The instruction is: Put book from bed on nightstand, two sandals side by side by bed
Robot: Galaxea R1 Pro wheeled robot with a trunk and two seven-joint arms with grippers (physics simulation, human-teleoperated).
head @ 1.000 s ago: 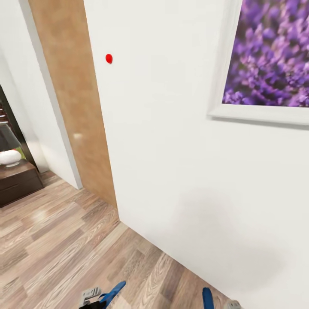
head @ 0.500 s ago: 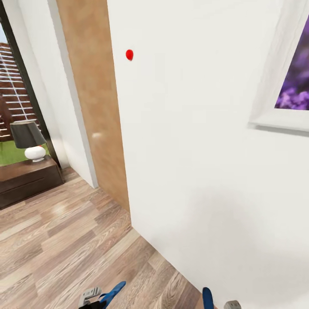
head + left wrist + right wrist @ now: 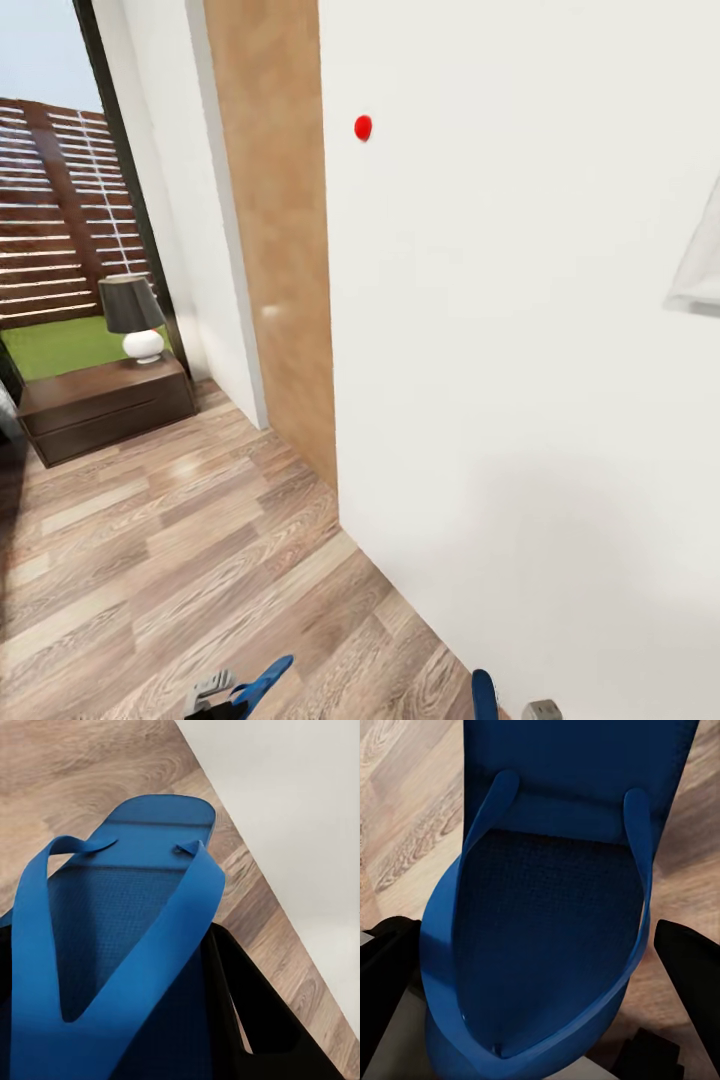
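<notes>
Gripping sandals (image 3: pixel 112 945), nightstand (image 3: pixel 105 405) ahead

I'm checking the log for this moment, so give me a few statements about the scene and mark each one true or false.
1. Each gripper carries a blue sandal. True: the left sandal sits in the left gripper, the right sandal in the right gripper.
2. A lamp stands on the nightstand. True.
3. The floor is grey carpet. False: it is wood plank.
4. The red dot is on the wooden panel. False: it is on the white wall, beside the panel.
5. The sandals lie side by side on the floor. False: both are held off it.
</notes>
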